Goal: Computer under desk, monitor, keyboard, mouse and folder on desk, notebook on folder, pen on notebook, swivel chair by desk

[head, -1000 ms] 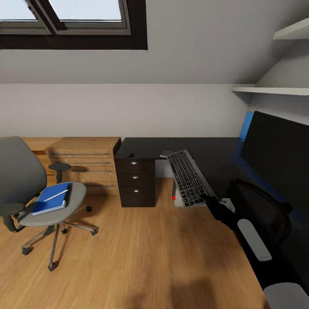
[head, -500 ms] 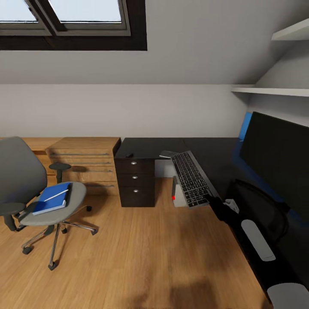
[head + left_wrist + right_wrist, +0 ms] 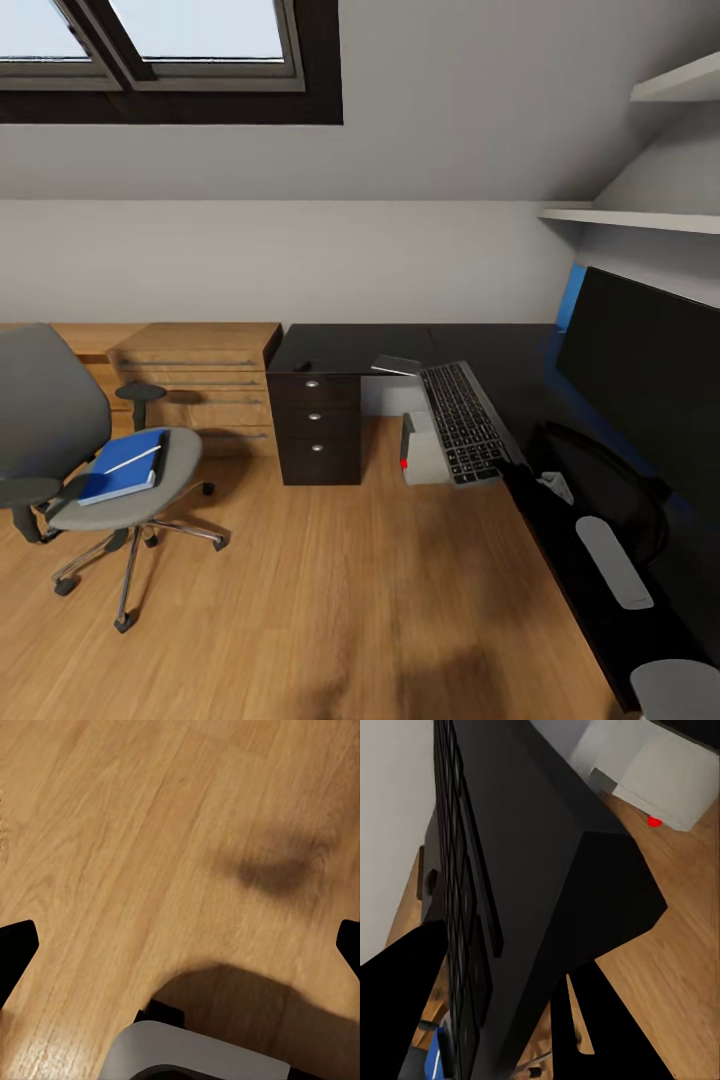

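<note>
The right arm (image 3: 600, 520) reaches forward along the desk (image 3: 340, 345) from the lower right of the head view, black with pale grey pads, and its hand (image 3: 515, 468) meets the near end of the keyboard (image 3: 465, 420). In the right wrist view the two dark fingers (image 3: 585, 1020) stand on either side of the keyboard's edge, clamped on it, with the key rows running away from the camera. The keyboard is held up in the right hand, out over the desk's front edge, tilted a little, beside the monitor (image 3: 640, 370), which stands upright against the blue panel (image 3: 572, 290). Below the keyboard's near end the computer (image 3: 425, 455) sits on the floor (image 3: 330, 600) under the desk, its red dot facing out. A small dark mouse (image 3: 303, 365) rests on the desk above the drawers (image 3: 320, 425). Well apart, at the left, the chair (image 3: 90, 450) carries the folder (image 3: 125, 468), with the notebook's dark edge hard to tell and the pen (image 3: 132, 460) lying across the top. The left hand (image 3: 180, 945) hangs over bare floor, its two dark fingertips (image 3: 15, 949) wide apart.
</note>
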### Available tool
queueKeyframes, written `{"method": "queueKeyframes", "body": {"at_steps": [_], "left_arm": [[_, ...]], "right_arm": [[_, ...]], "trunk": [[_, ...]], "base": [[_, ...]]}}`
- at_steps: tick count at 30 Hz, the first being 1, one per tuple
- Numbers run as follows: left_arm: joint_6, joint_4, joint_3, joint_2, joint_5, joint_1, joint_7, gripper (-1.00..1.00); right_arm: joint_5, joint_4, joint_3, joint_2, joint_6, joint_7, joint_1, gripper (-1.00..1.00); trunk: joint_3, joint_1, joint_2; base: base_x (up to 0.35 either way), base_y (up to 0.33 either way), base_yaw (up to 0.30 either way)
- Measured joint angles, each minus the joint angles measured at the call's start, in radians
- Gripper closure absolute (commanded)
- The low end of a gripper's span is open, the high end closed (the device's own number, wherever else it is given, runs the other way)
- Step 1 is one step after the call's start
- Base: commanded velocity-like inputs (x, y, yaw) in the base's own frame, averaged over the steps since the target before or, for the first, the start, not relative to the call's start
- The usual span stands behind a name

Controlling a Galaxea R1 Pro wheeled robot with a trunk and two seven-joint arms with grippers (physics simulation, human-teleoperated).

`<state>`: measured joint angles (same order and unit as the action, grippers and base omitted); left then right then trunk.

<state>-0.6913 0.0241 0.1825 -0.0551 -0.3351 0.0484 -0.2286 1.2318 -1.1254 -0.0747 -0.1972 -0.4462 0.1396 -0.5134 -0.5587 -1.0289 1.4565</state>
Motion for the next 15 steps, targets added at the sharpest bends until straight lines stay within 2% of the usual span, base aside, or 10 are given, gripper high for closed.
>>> {"method": "queueKeyframes", "body": {"at_steps": [3, 9, 15], "left_arm": [[-0.001, 0.0, 0.0, 0.0, 0.0, 0.0, 0.0, -1.0], [-0.001, 0.0, 0.001, 0.0, -0.001, 0.0, 0.001, -1.0], [0.0, 0.0, 0.001, 0.0, -0.002, 0.0, 0.001, -1.0]], "right_arm": [[0.0, 0.009, -0.017, 0.0, -0.002, 0.0, 0.0, 1.0], [0.004, 0.013, -0.024, 0.0, -0.021, 0.0, 0.0, 1.0], [0.004, 0.013, -0.026, 0.001, -0.036, -0.002, 0.0, 1.0]], "trunk": [[0.0, 0.0, 0.0], [0.0, 0.0, 0.0], [0.0, 0.0, 0.0]], "base": [[0.0, 0.0, 0.0], [-0.008, 0.0, 0.0], [-0.161, -0.008, 0.0]]}}
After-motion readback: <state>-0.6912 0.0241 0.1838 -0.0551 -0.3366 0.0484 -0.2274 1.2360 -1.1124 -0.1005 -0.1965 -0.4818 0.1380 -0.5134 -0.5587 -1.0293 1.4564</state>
